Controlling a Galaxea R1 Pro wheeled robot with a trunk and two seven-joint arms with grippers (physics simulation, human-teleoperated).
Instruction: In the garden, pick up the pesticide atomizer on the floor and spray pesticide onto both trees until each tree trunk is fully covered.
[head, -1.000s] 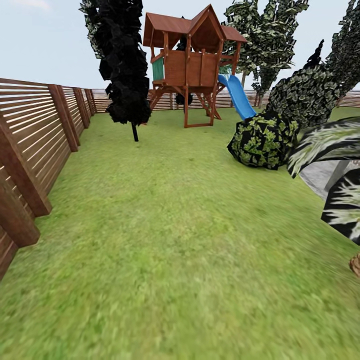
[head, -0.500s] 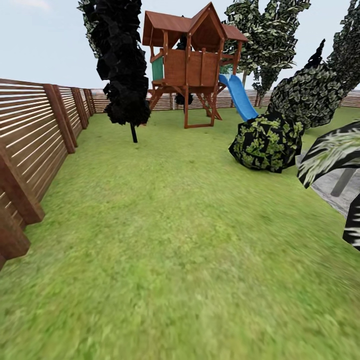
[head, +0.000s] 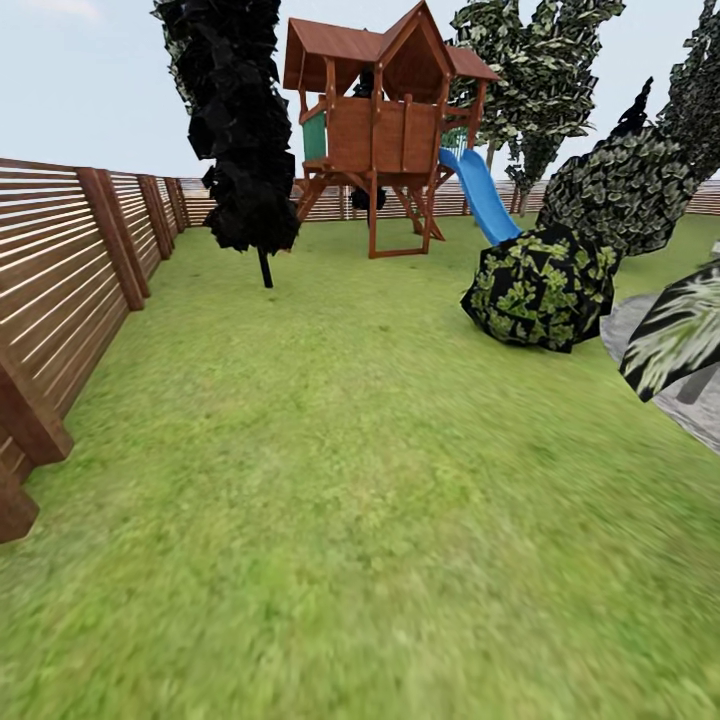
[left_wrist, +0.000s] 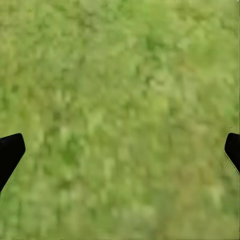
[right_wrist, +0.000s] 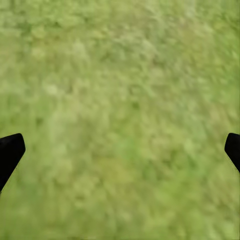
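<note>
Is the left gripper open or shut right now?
Open: the left gripper's two dark fingertips sit far apart, with bare grass between them.

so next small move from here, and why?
Probably keep driving and pan right to search. The lawn ahead shows no atomizer, only the fence, playhouse, black-leaved tree and round bush. Left pincer and right pincer hang open over bare grass, holding nothing. Leafy trees stand far right.
</note>
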